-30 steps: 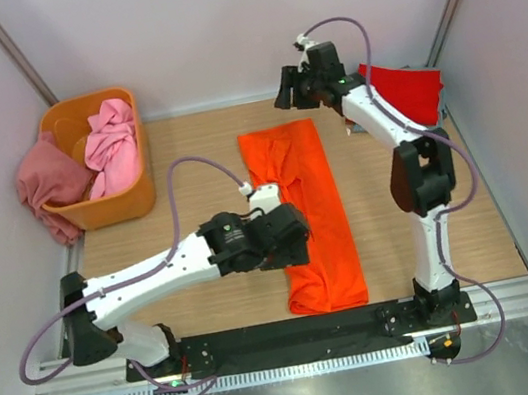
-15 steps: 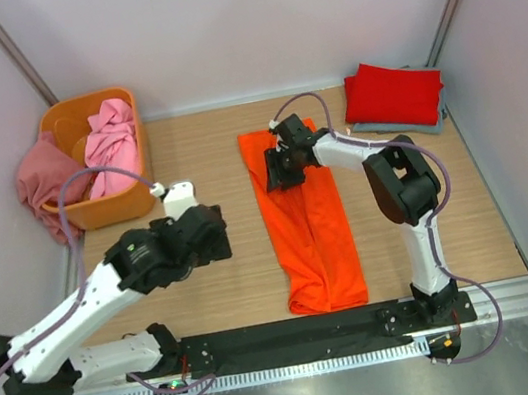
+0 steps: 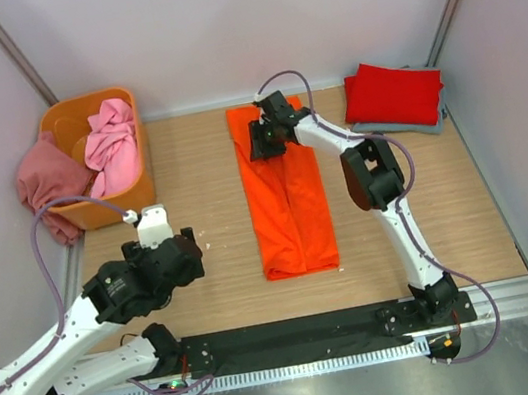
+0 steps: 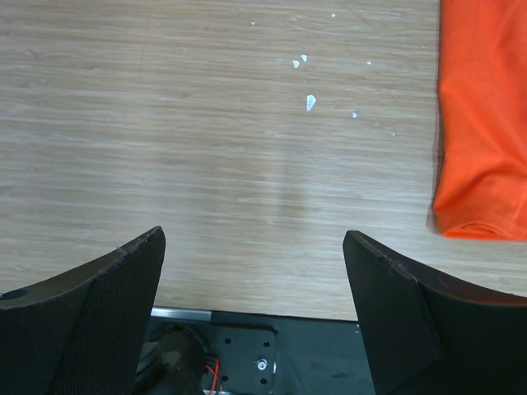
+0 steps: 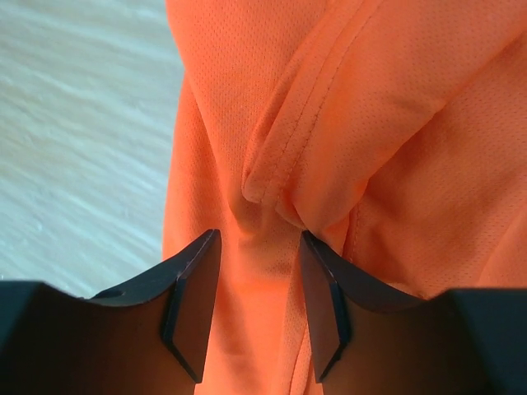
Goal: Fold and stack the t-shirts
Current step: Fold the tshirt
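One view — the right wrist — shows right gripper (image 5: 258, 243) part open over orange t-shirt (image 5: 395, 123); left gripper (image 4: 254, 239) gapes over table (image 4: 165, 123).

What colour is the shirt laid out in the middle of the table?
The t-shirt is bright orange, clearest in the top external view.

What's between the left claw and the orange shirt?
From the left gripper to the bright orange cloth t-shirt: bare wooden tabletop, tiny white flecks, in the left wrist view.

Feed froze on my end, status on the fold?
Left hand open, empty, over the table near edge. Right hand part open over far end of orange t-shirt, lying flat in a long strip. Nothing lying on it.
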